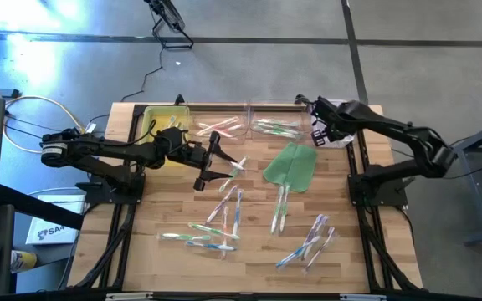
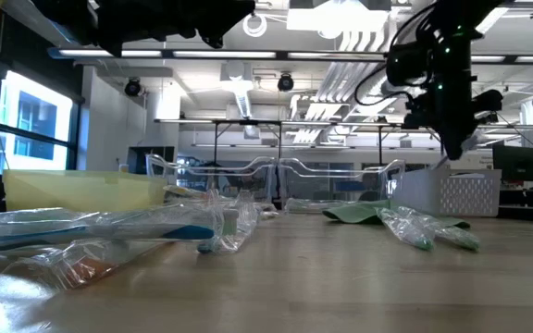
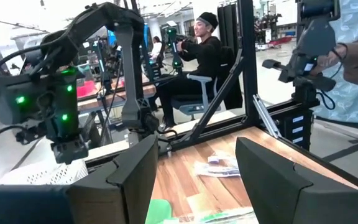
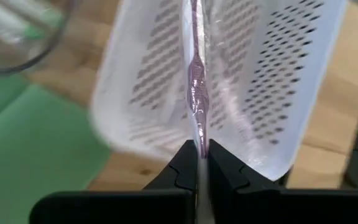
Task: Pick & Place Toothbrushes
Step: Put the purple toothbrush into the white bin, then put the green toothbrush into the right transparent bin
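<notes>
The right gripper (image 4: pixel 198 163) is clamped on a purple toothbrush (image 4: pixel 196 93) in its clear wrapper, which hangs straight down from its fingertips over the white perforated basket (image 4: pixel 272 81) directly below. To do this well, I would lower until the brush tip is inside the basket walls, keep it centred, then part the fingers so it drops in rather than catching the rim. The left gripper (image 1: pixel 212 163) hangs with fingers wide apart and empty, above the table (image 1: pixel 366 259); loose toothbrushes (image 1: pixel 224 213) lie beyond and below it. The largest print is on a box beside the table, and begins "SAM", the rest too small to read.
</notes>
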Robot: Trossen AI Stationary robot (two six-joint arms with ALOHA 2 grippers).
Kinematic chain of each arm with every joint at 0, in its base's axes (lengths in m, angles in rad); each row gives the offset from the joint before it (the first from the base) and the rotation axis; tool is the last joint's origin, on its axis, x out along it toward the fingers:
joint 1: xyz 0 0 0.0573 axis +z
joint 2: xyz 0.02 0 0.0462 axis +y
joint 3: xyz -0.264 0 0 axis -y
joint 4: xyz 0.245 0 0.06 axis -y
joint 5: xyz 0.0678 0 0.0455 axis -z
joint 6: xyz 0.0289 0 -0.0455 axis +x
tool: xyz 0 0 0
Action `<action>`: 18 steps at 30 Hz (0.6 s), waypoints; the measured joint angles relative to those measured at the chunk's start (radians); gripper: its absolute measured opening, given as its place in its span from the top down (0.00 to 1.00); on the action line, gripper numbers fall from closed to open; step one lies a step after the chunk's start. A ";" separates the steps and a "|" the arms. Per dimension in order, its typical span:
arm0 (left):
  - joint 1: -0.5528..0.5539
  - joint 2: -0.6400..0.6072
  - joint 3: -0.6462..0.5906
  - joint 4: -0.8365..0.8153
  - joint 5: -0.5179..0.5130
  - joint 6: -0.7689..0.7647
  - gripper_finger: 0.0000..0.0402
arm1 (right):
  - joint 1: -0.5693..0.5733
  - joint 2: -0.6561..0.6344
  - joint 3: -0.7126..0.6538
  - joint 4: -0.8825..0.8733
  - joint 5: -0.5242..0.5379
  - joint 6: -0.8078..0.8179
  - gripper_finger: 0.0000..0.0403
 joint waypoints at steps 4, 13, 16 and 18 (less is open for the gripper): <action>0.000 0.000 0.000 -0.001 0.000 0.000 0.47 | -0.010 0.032 0.000 0.010 0.051 -0.001 0.90; 0.000 0.000 0.000 -0.021 0.000 0.021 0.47 | -0.009 0.039 0.000 0.010 0.052 -0.030 0.69; 0.000 0.000 0.000 -0.021 0.000 0.023 0.47 | -0.009 0.039 0.000 0.009 0.053 -0.040 0.67; 0.000 0.000 0.000 -0.021 0.000 0.023 0.47 | -0.009 0.039 0.011 0.006 0.052 -0.054 0.67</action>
